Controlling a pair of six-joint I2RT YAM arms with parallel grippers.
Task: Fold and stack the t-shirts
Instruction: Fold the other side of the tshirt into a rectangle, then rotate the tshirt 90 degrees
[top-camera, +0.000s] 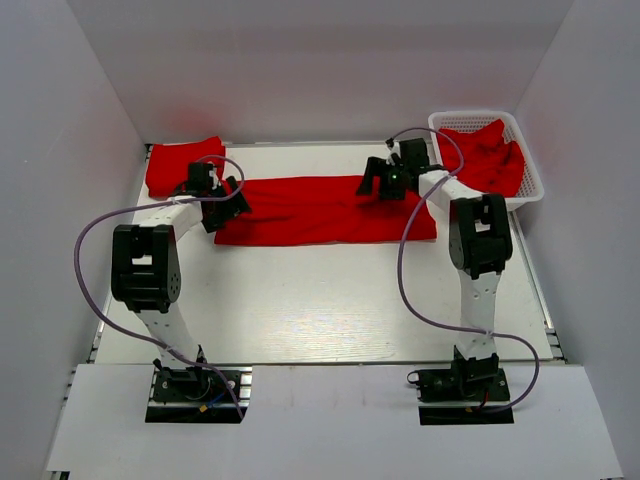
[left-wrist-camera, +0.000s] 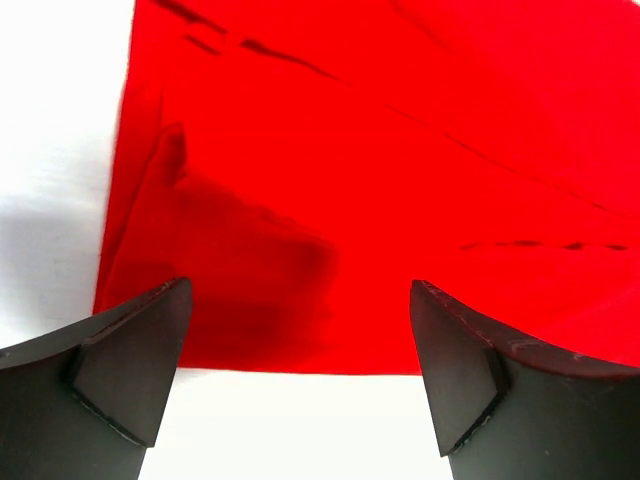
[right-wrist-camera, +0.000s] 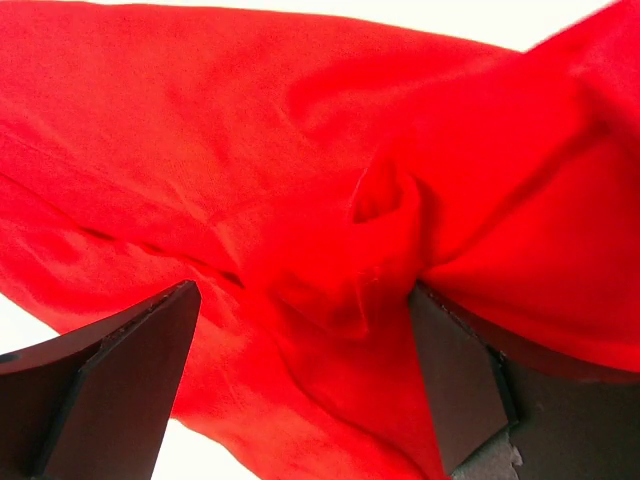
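A red t-shirt (top-camera: 320, 210) lies folded into a long flat band across the middle of the table. My left gripper (top-camera: 228, 200) is open at its left end; in the left wrist view the shirt's edge (left-wrist-camera: 300, 340) lies just beyond the open fingers. My right gripper (top-camera: 385, 183) is open over the shirt's far right part; in the right wrist view bunched red fabric (right-wrist-camera: 330, 250) fills the space between the fingers. A folded red t-shirt (top-camera: 183, 163) lies at the far left. Another red t-shirt (top-camera: 490, 155) lies crumpled in the basket.
A white lattice basket (top-camera: 527, 160) stands at the far right corner of the table. White walls close in the table at the back and both sides. Purple cables loop beside both arms.
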